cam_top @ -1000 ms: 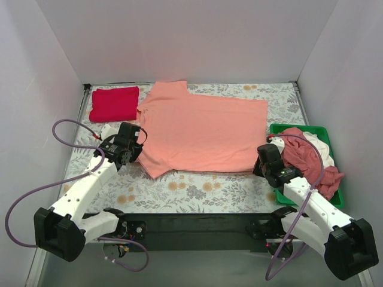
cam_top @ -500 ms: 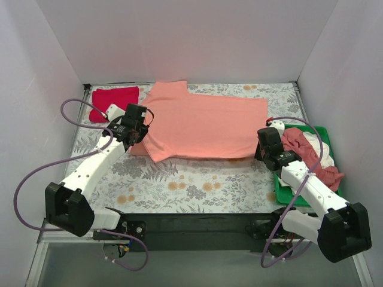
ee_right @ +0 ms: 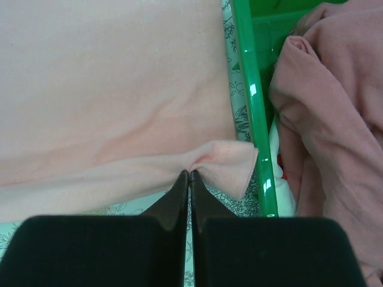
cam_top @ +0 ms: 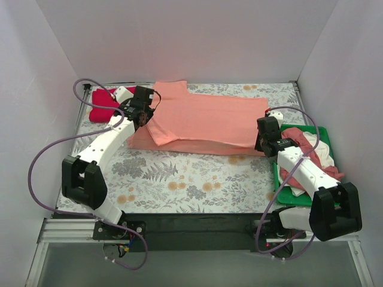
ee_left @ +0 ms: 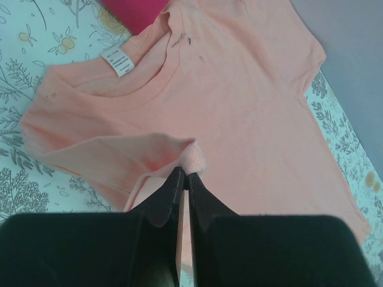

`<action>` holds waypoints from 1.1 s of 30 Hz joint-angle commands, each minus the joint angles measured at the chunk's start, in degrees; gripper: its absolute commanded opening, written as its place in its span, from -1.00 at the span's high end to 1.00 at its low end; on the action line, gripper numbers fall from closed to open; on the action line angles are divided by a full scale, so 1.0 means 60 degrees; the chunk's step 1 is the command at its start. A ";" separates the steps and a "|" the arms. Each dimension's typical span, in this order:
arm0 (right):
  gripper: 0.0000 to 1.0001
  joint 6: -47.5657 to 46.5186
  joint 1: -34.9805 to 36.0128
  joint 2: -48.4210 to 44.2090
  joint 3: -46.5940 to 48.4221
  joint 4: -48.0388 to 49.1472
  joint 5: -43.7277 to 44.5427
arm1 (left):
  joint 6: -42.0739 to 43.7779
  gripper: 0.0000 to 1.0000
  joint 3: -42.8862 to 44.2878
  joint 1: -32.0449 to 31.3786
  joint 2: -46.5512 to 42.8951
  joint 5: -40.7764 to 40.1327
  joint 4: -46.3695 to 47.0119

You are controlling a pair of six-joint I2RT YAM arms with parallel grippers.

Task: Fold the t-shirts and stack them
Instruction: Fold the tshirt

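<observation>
A salmon-pink t-shirt (cam_top: 206, 119) lies across the back of the floral table, its near part lifted and folding over toward the rear. My left gripper (cam_top: 145, 118) is shut on the shirt's left sleeve (ee_left: 192, 156), above the collar (ee_left: 137, 89) side. My right gripper (cam_top: 261, 142) is shut on the shirt's hem corner (ee_right: 224, 164) beside the green tray (ee_right: 254, 107). A folded bright red t-shirt (cam_top: 102, 101) lies at the back left, partly behind the left arm. A dusty rose t-shirt (cam_top: 308, 152) and a white one (cam_top: 326, 148) sit heaped in the tray.
The green tray (cam_top: 280, 179) stands at the right edge of the table, close against the right arm. White walls enclose the table on three sides. Purple cables loop from both arms. The floral cloth (cam_top: 179, 179) shows in front of the shirt.
Both grippers have carried the shirt's near edge away from me toward the back, so the front part now folds over the rest. The left arm now covers part of the red shirt.
</observation>
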 commanded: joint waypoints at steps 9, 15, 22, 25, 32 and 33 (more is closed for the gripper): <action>0.97 -0.0350 -0.0426 0.1517 0.1527 0.0557 -0.0243 | 0.1107 1.00 0.1654 0.0280 0.1636 -0.0182 0.0818; 0.97 -0.0379 -0.0616 0.2118 0.1909 0.0586 -0.0404 | 0.1810 1.00 0.2518 0.0339 0.2676 -0.0314 0.1126; 0.97 -0.0540 -0.0967 0.2836 0.2305 0.0586 -0.0667 | 0.2410 1.00 0.3601 0.0485 0.3775 -0.0022 0.1185; 0.97 -0.0584 -0.1143 0.3245 0.2539 0.0586 -0.0916 | 0.2791 1.00 0.4188 0.0485 0.4492 0.0052 0.1025; 0.67 -0.0730 -0.1378 0.4008 0.3140 0.0571 -0.1224 | 0.3232 0.78 0.5638 0.0515 0.6001 0.0286 0.0600; 0.54 -0.0774 -0.1407 0.4052 0.3242 0.0557 -0.1326 | 0.3231 0.45 0.6090 0.0529 0.6177 0.0315 0.0323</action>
